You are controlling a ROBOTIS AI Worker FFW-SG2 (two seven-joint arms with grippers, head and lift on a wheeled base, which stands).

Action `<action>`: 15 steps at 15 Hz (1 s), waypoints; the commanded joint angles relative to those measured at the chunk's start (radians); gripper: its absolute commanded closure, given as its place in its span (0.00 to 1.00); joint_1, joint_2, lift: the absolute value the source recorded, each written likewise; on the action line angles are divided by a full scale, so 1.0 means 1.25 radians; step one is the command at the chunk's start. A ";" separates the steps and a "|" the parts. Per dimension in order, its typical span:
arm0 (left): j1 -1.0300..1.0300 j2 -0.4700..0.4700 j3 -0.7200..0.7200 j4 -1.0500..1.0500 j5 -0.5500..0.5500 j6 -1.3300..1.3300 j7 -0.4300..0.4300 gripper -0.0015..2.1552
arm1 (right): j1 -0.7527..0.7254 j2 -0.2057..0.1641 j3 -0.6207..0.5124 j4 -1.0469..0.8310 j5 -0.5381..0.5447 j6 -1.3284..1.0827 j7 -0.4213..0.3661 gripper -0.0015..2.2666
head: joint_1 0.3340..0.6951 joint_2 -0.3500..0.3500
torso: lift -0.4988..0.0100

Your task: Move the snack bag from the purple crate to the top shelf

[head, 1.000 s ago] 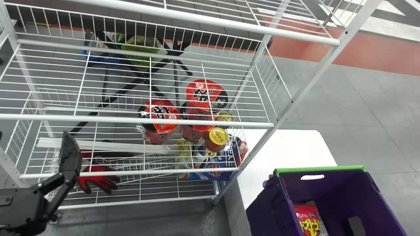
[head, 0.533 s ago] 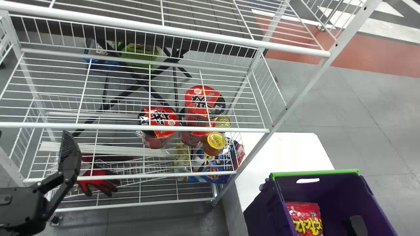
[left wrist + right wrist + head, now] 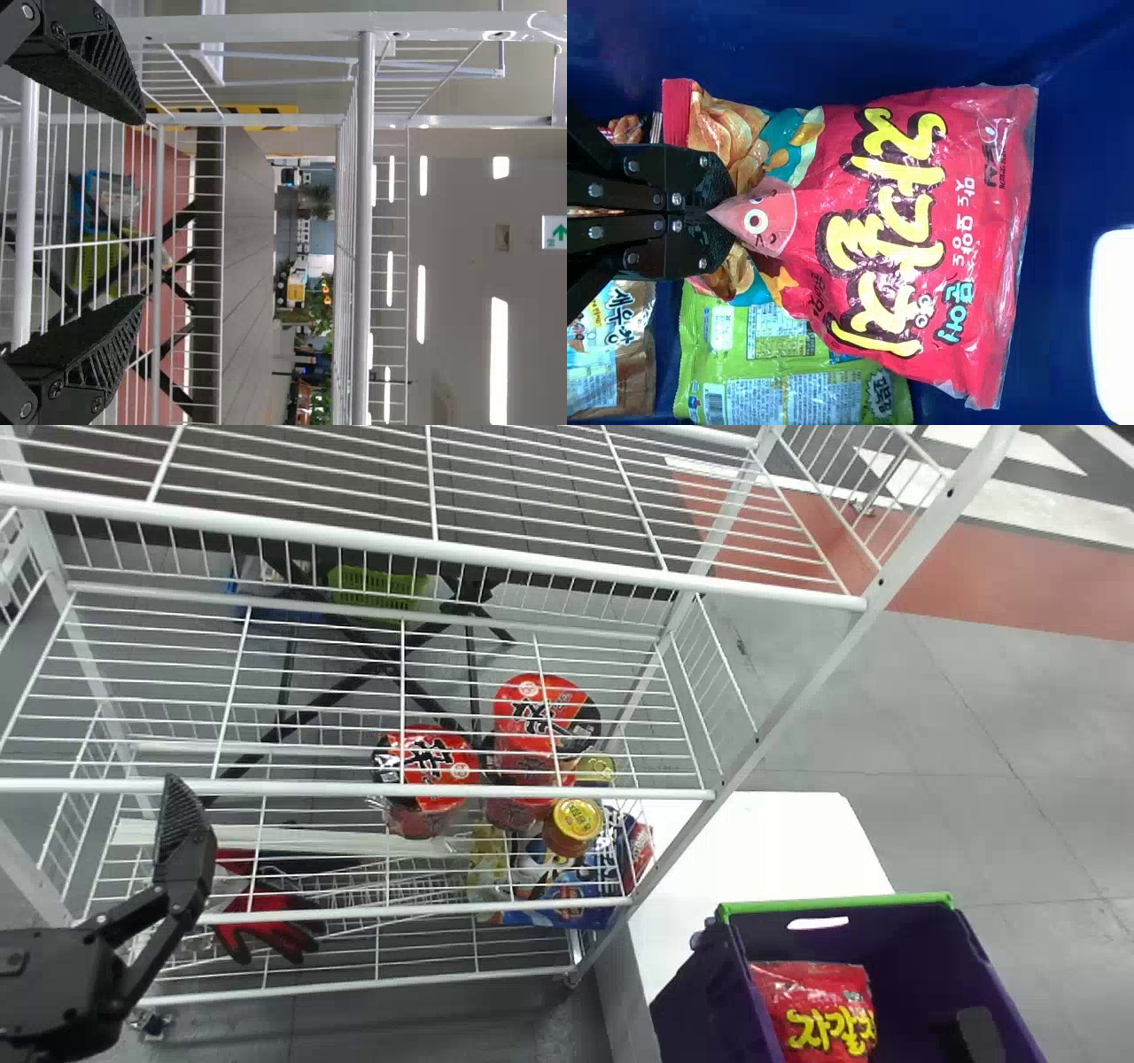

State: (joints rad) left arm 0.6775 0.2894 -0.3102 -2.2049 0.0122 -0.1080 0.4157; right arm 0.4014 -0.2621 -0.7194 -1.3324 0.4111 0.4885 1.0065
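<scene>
With my right gripper (image 3: 725, 212), I have the snack bag (image 3: 974, 221) pinched by one end between the jaws, in the purple crate (image 3: 713, 1001). My left gripper (image 3: 185, 837) hangs by the white wire shelves (image 3: 532, 561), jaws spread.

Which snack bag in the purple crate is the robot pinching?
The red bag with big yellow lettering: the right gripper pinches it, not the green bag beside it.

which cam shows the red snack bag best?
Right wrist view: close up, the bag nearly whole, front print clear, pinched in the right gripper. Head view: smaller, cut by the bottom edge, in the crate. Left wrist view: faces the rack.
</scene>
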 commanded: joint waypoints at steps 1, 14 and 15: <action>0.000 0.000 -0.001 -0.002 -0.001 0.000 0.000 0.05 | 0.018 0.011 -0.016 -0.037 0.000 0.011 0.006 0.72 | 1.00 0.00 | 0.39; 0.000 0.000 -0.003 -0.004 0.000 0.000 0.000 0.05 | 0.061 0.050 -0.069 -0.176 -0.004 0.063 0.047 0.72 | 1.00 0.00 | 0.49; 0.002 0.000 -0.003 -0.008 0.000 0.002 0.000 0.05 | 0.064 0.053 -0.075 -0.191 -0.002 0.068 0.053 0.72 | 1.00 0.00 | 0.50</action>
State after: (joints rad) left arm 0.6787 0.2899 -0.3152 -2.2110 0.0120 -0.1079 0.4157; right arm 0.4772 -0.2019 -0.8010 -1.5466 0.4073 0.5640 1.0677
